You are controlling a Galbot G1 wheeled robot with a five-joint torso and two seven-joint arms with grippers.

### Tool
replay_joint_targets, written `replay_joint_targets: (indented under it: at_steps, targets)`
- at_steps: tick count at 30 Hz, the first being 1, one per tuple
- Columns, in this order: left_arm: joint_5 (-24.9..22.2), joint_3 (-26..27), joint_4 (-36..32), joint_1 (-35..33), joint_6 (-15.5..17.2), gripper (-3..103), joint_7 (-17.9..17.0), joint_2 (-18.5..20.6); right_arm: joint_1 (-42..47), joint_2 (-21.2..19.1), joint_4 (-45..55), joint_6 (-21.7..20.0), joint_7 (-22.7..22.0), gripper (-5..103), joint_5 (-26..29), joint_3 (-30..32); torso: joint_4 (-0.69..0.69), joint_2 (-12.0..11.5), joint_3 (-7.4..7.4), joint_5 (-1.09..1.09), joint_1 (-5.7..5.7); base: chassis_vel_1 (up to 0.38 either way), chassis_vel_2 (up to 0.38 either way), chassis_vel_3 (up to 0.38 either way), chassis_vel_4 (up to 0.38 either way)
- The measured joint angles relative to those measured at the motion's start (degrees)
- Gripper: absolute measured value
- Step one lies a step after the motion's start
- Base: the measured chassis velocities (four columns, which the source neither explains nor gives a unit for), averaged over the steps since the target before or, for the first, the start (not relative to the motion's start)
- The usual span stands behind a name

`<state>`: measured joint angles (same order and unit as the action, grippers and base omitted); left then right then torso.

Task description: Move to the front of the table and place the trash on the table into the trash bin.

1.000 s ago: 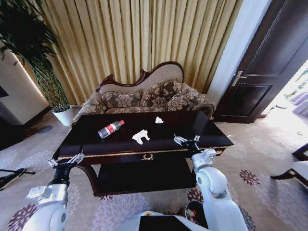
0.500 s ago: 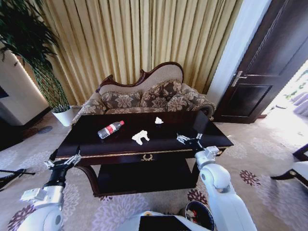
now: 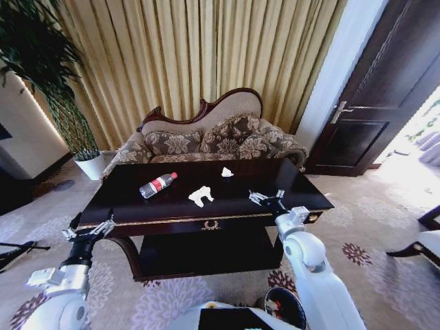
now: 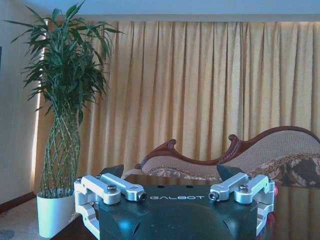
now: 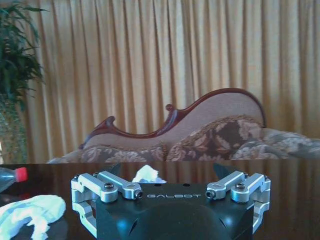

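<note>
While the right pincer (image 3: 267,199) gapes above the table (image 3: 172,206), the trash bin (image 3: 283,304) sits below.

"GALBOT" is printed in pale letters across the dark body of the left gripper (image 4: 170,172) in its wrist view. The same brand name stands on the body of the right gripper (image 5: 167,170) in its wrist view.

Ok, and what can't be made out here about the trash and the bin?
Trash bin: head view, partly hidden behind the right arm and cut by the bottom edge; contents unclear.
Bottle: right wrist view, cut off by the picture's edge, label unseen.
Far paper scrap: head view, too small to tell its shape.
Low shelf of the table: head view, too dark for detail.
</note>
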<state>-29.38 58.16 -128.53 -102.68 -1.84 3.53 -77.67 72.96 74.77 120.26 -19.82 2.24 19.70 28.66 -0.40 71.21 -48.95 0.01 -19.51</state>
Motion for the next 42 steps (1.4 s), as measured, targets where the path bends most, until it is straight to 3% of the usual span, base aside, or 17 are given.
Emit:
replay_joint_targets:
  at_steps: [22,42]
  targets:
    - [-0.42,-0.29,-1.08,-1.30,-1.71,100,2.13,-2.22,-18.59,-9.24,-14.47,3.63,7.71,100,11.69,-10.18,0.00,-0.01,-0.01,0.01,0.00,0.000,0.000,0.000,0.000]
    - [-0.16,-0.34,-1.38,-1.80,-3.37,100,3.48,-4.59,-31.05,-7.97,-26.63,4.06,7.85,100,12.29,-22.95,-0.01,-0.01,-0.01,0.00,0.00,0.000,0.000,0.000,0.000]
